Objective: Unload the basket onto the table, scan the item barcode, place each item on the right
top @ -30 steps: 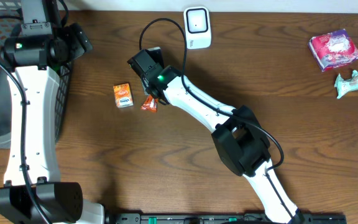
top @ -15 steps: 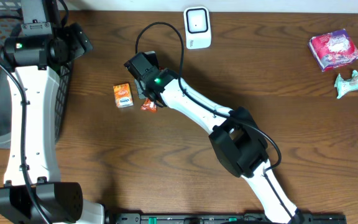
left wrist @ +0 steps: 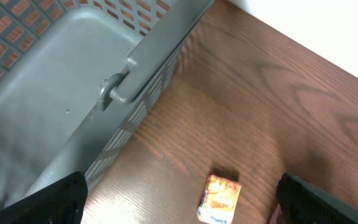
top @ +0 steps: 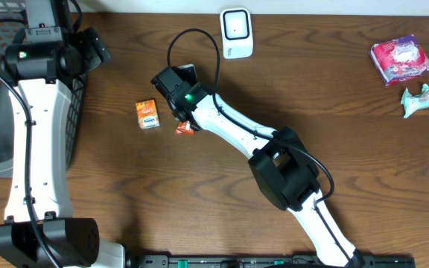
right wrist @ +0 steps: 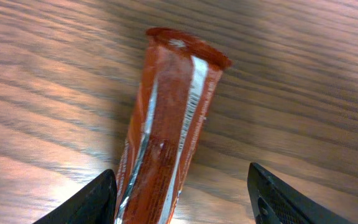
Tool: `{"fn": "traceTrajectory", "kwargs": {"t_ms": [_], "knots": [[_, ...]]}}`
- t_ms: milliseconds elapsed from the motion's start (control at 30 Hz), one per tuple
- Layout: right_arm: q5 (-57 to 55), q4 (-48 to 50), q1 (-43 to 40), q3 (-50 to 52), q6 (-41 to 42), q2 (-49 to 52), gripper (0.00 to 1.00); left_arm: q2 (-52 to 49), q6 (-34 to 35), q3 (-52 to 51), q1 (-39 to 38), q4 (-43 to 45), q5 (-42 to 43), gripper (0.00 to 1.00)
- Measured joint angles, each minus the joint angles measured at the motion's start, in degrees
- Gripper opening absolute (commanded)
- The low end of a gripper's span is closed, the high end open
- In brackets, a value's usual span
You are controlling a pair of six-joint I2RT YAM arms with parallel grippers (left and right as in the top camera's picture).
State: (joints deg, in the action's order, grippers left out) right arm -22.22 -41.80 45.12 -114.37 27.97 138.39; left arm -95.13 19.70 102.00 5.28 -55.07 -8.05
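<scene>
Two grippers: both have their jaws parted and neither is clamped on anything.
Right gripper (right wrist: 180,175): the jaws are partly spread, wider than the sachet that lies lengthwise between them. It is down low over the table, left of the scanner and nearer the robot bases.
Right fingers (right wrist: 101,199): this one is right beside the sachet's edge, though I cannot tell whether it touches. A bare strip of wood separates the other finger from the sachet.
Sachet (right wrist: 166,124): a red-orange foil stick with a silver seam and fine print, flat on the wood. Its crimped end points away from the wrist camera. In the overhead view it pokes out from under the gripper, left of the scanner and toward the bases.
Left gripper (left wrist: 182,180): the jaws are at full spread with nothing between them, over the table by the basket and far left of the scanner.
Scanner (top: 236,32): a small white unit at the far edge of the table (top: 348,134).
Orange box (top: 147,114): a small carton lying flat, just beyond the sachet from the scanner and apart from it.
Basket (left wrist: 135,68): grey mesh-walled, further left of the scanner than the left gripper.
Pink pack (top: 401,59): far right of the scanner.
Pale green wrapper (top: 421,99): just beside the pink pack, on its near side.
</scene>
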Motion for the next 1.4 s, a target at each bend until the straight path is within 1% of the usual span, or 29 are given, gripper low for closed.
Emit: {"fn": "traceTrajectory", "kwargs": {"t_ms": [267,400,533,600,700,900,1067,1233,1267,1400], "knots": [[-3.4,-3.5,0.0,-1.2,0.0,0.0,0.64,0.0,0.0,0.0,0.0,0.0,0.0,0.98],[-2.8,-1.9,0.0,-2.9,-1.5,0.0,0.66,0.0,0.0,0.0,0.0,0.0,0.0,0.98],[0.5,0.2,0.1,-3.1,-5.2,0.0,0.66,0.0,0.0,0.0,0.0,0.0,0.0,0.98],[2.0,0.9,0.1,-3.1,-6.8,0.0,0.64,0.0,0.0,0.0,0.0,0.0,0.0,0.98],[3.4,1.3,0.2,-3.1,-8.4,0.0,0.59,0.0,0.0,0.0,0.0,0.0,0.0,0.98],[4.5,2.7,0.2,-2.8,-9.5,0.0,0.54,0.0,0.0,0.0,0.0,0.0,0.0,0.98],[4.2,4.6,0.2,-0.5,-9.8,0.0,0.53,0.0,0.0,0.0,0.0,0.0,0.0,0.98],[1.4,4.8,0.5,0.2,-10.1,1.4,0.51,0.0,0.0,0.0,0.0,0.0,0.0,0.98],[1.1,4.8,0.6,0.2,-10.3,1.9,0.49,0.0,0.0,0.0,0.0,0.0,0.0,0.98],[-0.7,4.5,1.3,0.5,-11.4,2.6,0.36,0.0,0.0,0.0,0.0,0.0,0.0,0.98]]}}
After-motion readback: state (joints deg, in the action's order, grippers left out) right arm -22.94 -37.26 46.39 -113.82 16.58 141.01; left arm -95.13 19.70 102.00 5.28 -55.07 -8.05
